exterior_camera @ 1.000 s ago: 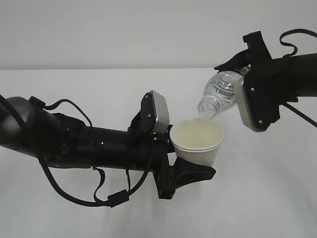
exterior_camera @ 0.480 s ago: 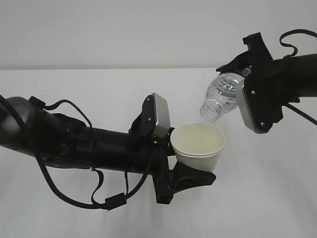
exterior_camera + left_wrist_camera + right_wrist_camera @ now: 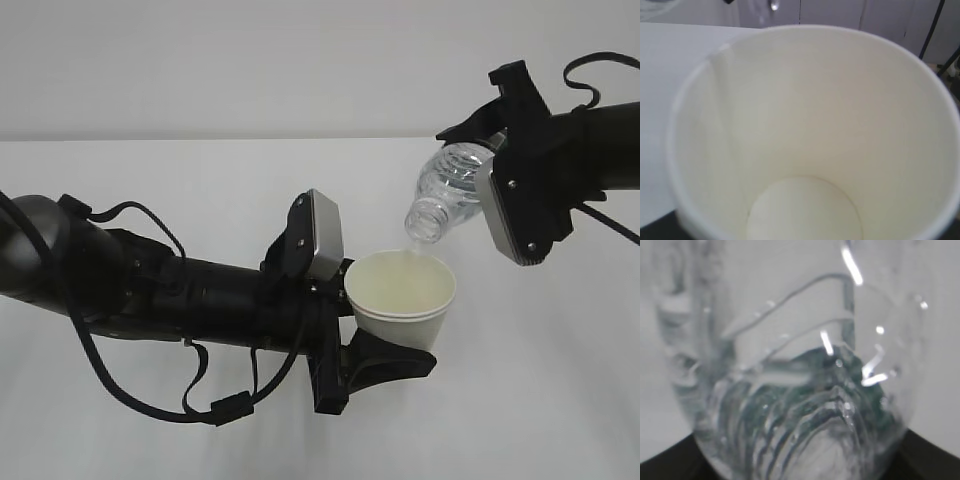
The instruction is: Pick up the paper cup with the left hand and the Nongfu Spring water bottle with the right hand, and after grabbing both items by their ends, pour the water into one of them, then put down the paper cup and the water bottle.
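Left hand (image 3: 385,335): jaws grasp paper cup (image 3: 402,292), upright.
Right hand (image 3: 490,185): jaws grasp Nongfu Spring water bottle (image 3: 447,189), mouth tilted over cup rim.

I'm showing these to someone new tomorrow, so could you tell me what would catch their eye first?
Most striking is the clear water bottle, tilted mouth-down in the right hand at upper right, its mouth just above the paper cup. The cup sits upright in the left hand at the centre, held off the white table. The left wrist view looks at a slant into its pale inside.
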Tool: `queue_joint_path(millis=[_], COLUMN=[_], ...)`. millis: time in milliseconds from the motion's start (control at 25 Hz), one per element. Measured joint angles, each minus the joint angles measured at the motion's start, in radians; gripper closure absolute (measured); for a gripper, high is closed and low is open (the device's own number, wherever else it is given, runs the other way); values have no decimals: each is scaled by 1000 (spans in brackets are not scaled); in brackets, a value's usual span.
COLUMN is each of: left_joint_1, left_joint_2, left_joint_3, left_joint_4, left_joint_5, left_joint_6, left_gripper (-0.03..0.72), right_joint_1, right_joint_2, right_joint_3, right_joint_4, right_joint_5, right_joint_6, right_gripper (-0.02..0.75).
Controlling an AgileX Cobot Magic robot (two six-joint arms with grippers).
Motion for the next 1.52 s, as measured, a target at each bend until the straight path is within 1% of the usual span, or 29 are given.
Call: queue_joint_path(millis=[640, 920, 1520], left_joint_1=[0, 0, 0], left_joint_2=[0, 0, 0], left_joint_3=[0, 0, 0], left_joint_4=[0, -13, -15], left_joint_5=[0, 0, 2], left_joint_6=[0, 0, 0], left_gripper=[229, 229, 229], right_joint_1=[2, 24, 23], right_joint_2=[0, 0, 0], right_joint_3=[-4, -4, -7], right_joint_4=[-42, -44, -50], right_joint_5=[11, 26, 47], right_joint_6=[0, -2, -2], right_gripper=[258, 258, 258])
